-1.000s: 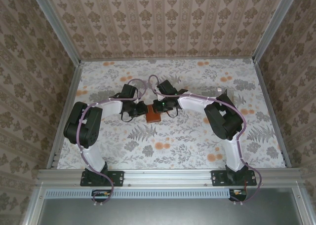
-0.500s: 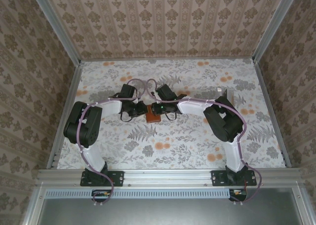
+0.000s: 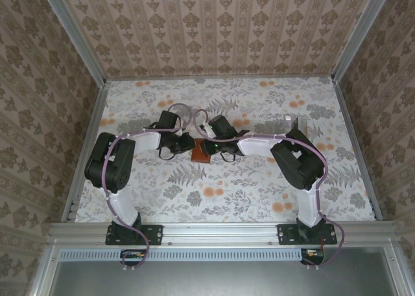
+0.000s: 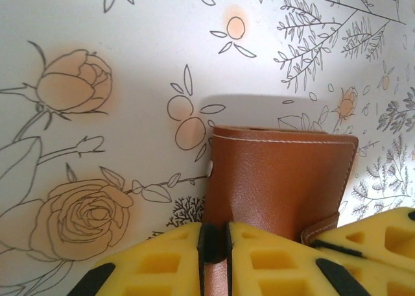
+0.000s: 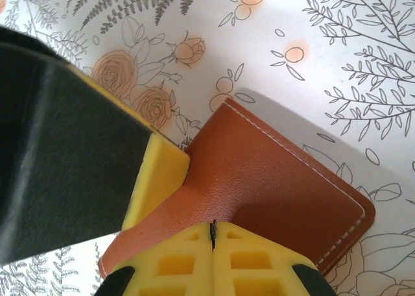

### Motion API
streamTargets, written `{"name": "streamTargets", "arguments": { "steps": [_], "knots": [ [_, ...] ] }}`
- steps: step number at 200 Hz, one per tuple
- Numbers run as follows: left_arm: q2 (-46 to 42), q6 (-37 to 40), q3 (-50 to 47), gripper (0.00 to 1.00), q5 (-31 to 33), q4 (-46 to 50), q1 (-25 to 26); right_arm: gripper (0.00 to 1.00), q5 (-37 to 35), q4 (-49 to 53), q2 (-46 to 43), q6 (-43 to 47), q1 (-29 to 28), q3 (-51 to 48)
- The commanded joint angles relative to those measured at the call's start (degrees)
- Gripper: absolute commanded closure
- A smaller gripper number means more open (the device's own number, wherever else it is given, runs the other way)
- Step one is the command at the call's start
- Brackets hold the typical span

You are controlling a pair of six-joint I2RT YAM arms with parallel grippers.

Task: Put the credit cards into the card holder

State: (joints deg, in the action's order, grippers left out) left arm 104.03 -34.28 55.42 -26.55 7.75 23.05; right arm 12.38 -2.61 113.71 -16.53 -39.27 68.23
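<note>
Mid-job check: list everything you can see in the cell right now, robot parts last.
wallet: one, reddish-brown, middle of the cloth, between the two grippers.
pale item: one, whitish, far right on the cloth behind the right arm; too small to identify.
cloth: one, white with grey leaves and orange flowers, covering the table.
walls: three, beige patterned, around the table.
left gripper: one, yellow fingers, shut on the wallet's edge.
right gripper: one, yellow fingers, shut, tips at the wallet's face.
arms: two, black and white with purple cables, bases at the near edge.
</note>
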Motion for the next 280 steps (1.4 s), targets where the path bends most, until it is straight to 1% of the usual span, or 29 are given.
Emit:
{"name": "streamTargets", "arguments": {
  "steps": [1, 27, 64, 80, 92, 110, 129, 144, 163, 185, 189, 191, 192, 193, 194, 195, 198, 204, 216, 239, 263, 264, 266, 267, 269, 270, 272, 275, 280],
  "knots": [
    [4.1, 0.0, -1.8, 0.84, 2.6, 4.5, 0.2, 1.0, 4.0, 5.0, 0.5, 3.5, -1.2, -4.7],
    [4.4, -0.2, -1.9, 0.84, 2.6, 4.4, 0.2, 1.0, 3.2, 4.0, 1.1, 5.3, -1.2, -6.8],
    [4.6, -0.4, -1.8, 0.84, 2.5, 4.2, 0.2, 1.0, 4.2, -6.2, 1.0, 7.8, -1.2, -14.3],
    [4.6, -0.4, -1.8, 0.84, 2.3, 4.2, 0.2, 1.0, 4.4, -8.8, 0.9, 9.4, -1.2, -16.9],
    [4.6, -0.4, -1.7, 0.84, 2.2, 4.3, 0.2, 1.0, 3.7, -9.4, 1.2, 9.6, -1.1, -17.3],
    [3.2, -0.4, -2.0, 0.84, 2.3, 3.9, 0.1, 0.99, 4.9, -10.0, 0.8, 8.8, -0.7, -17.0],
    [-0.5, 0.1, -2.3, 0.82, 3.0, 3.5, -0.2, 0.8, 4.5, -9.7, -2.0, 7.2, -0.6, -16.1],
    [-4.9, 0.8, -2.5, 0.79, 4.6, 4.3, -0.4, 0.72, 4.4, -9.5, -5.6, 6.3, -0.5, -15.3],
    [-11.5, 2.3, -2.8, 0.81, 7.0, 5.5, -0.8, 0.64, 2.5, -8.1, -11.4, 6.2, -0.4, -14.2],
    [-18.6, 3.8, -2.8, 0.8, 9.8, 7.7, -1.9, 0.55, -0.3, -7.2, -19.3, 6.4, -0.4, -14.2],
    [-20.1, 4.1, -2.9, 0.8, 10.5, 8.0, -2.0, 0.47, -1.1, -7.0, -20.9, 6.6, -0.4, -14.4],
    [-20.8, 4.1, -3.0, 0.8, 10.9, 8.2, -2.1, 0.39, -1.3, -6.9, -21.8, 6.7, -0.4, -14.6],
    [-21.1, 4.3, -3.0, 0.8, 11.0, 8.3, -2.1, 0.32, -1.4, -6.9, -22.2, 6.7, -0.4, -14.6],
    [-21.5, 4.4, -3.1, 0.8, 11.2, 8.4, -2.2, 0.18, -1.7, -6.9, -22.6, 6.8, -0.4, -14.7],
    [-21.8, 4.4, -3.1, 0.8, 11.4, 8.4, -2.2, 0.09, -1.9, -6.8, -23.1, 6.9, -0.4, -14.8],
    [-22.2, 4.5, -3.1, 0.8, 11.6, 8.5, -2.3, 0.05, -2.0, -6.8, -23.5, 7.0, -0.3, -14.9],
    [-23.2, 4.7, -3.4, 0.8, 12.2, 8.7, -2.4, 0.01, -2.6, -6.7, -24.7, 7.3, -0.4, -15.2],
    [-25.4, 5.1, -3.8, 0.79, 13.4, 8.9, -2.7, 0.0, -3.9, -6.6, -27.3, 7.9, -0.3, -15.9],
    [-30.3, 6.5, -5.1, 0.72, 16.7, 9.0, -3.1, 0.0, -7.6, -5.9, -32.8, 9.2, -0.4, -17.8],
    [-39.8, 9.8, -9.0, 0.52, 24.9, 8.0, -3.2, 0.0, -17.3, -5.1, -44.2, 11.9, -0.1, -22.2],
    [-49.0, 15.1, -15.0, 0.4, 35.3, 4.9, -2.6, 0.0, -29.8, -6.2, -55.6, 14.2, 0.3, -28.7],
    [-49.4, 15.3, -15.2, 0.38, 35.8, 4.8, -2.5, 0.0, -30.2, -6.4, -56.1, 14.2, 0.4, -29.0],
    [-49.9, 15.6, -15.7, 0.28, 36.9, 4.5, -2.5, 0.0, -31.4, -6.6, -56.9, 14.5, 0.4, -29.7],
    [-50.2, 15.8, -16.0, 0.26, 37.4, 4.2, -2.5, 0.0, -31.8, -6.8, -57.5, 14.6, 0.5, -30.0],
    [-50.8, 16.0, -16.5, 0.15, 38.3, 3.8, -2.4, 0.0, -33.0, -7.2, -58.4, 14.7, 0.6, -30.9],
    [-51.1, 16.4, -16.7, 0.13, 38.5, 3.5, -2.4, 0.0, -33.5, -7.4, -58.9, 14.9, 0.6, -31.2],
    [-51.6, 16.8, -17.4, 0.04, 39.4, 3.0, -2.4, 0.0, -34.4, -7.7, -60.0, 14.9, 0.8, -32.0],
    [-52.2, 17.7, -18.4, 0.0, 40.6, 2.1, -2.4, 0.0, -35.7, -8.3, -61.3, 15.2, 1.0, -33.1],
    [-53.1, 19.1, -20.0, 0.0, 42.8, 0.3, -2.4, 0.0, -37.0, -9.5, -64.1, 15.5, 1.7, -35.2]
  ]
}}
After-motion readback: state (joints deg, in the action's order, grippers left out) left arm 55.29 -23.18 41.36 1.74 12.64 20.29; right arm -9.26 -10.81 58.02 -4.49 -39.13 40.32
